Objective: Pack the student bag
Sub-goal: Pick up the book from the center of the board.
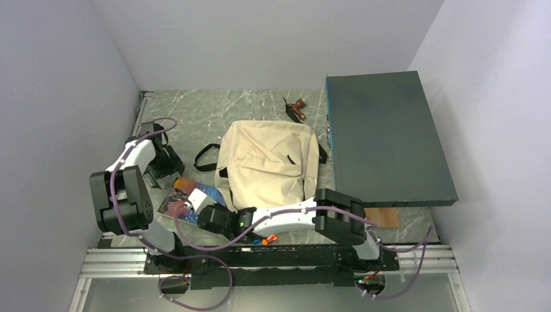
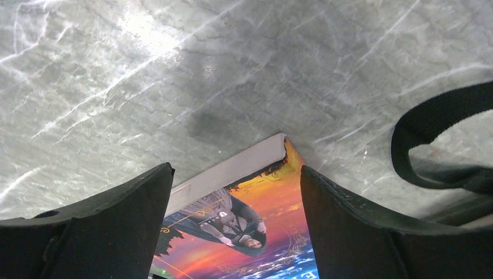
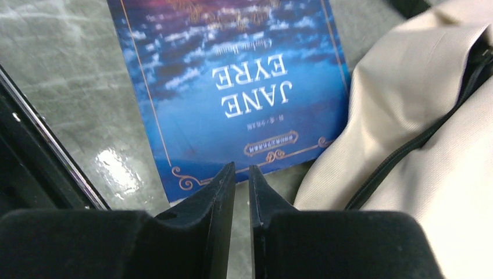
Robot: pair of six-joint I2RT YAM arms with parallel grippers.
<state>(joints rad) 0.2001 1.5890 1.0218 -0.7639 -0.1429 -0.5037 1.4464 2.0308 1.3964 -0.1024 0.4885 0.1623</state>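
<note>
Grey marbled table [image 1: 195, 110], walled in pale on three sides, seen from above with both arm bases at the near edge. At the centre lies the student bag [image 1: 269, 166], a cream canvas backpack resting flat with its front upward. One black strap [image 1: 205, 156] loops out to its left and a brown strap end [image 1: 297, 107] lies beyond its far edge. No mouth of the bag shows as gaping in any view, and the zip line in the right wrist view reads as a closed dark seam.

Just beside the bag's near left corner lies a paperback book [image 1: 188, 198], titled Jane Eyre, flat on the table and wholly outside the bag. Judged from this, packing has hardly begun: the book is yet to be lifted, the bag yet to be opened, and nothing shows as stowed.

The right gripper [image 3: 241, 167] sits at the book's near edge, with the bag's canvas close on its right. Its jaws are drawn almost together, only a slit between them and nothing visible inside it. The left gripper [image 2: 235, 168] hovers over the book's far corner with its jaws wide apart, the bag's strap loop to one side.

A big dark teal flat box [image 1: 383, 136] lies to the right of the bag.
</note>
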